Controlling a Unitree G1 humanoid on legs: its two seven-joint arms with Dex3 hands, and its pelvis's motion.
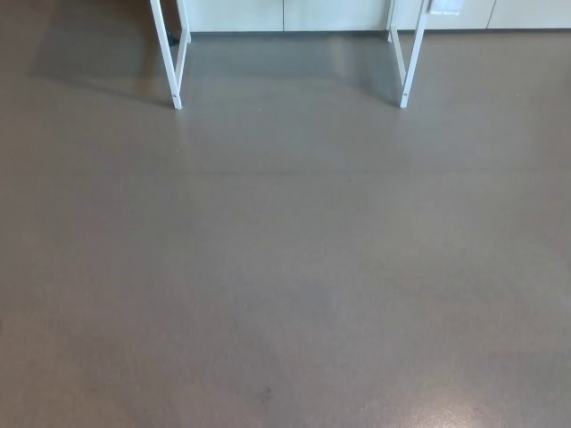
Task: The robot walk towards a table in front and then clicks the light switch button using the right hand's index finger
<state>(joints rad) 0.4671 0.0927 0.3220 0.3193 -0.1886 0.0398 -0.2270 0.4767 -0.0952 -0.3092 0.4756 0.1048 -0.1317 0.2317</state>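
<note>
Smooth grey floor (285, 267) fills the view; white metal table legs (176, 62) stand at top. Neither hand appears, so their state cannot be told.

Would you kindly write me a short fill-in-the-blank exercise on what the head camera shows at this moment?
1. Most of the picture is filled by a bare grey ____.
2. The white table legs stand at the ____ edge of the picture.
3. The number of robot hands in view is ____.
4. The wall panels behind the legs are coloured ____.

Missing words: floor; top; zero; white
</note>
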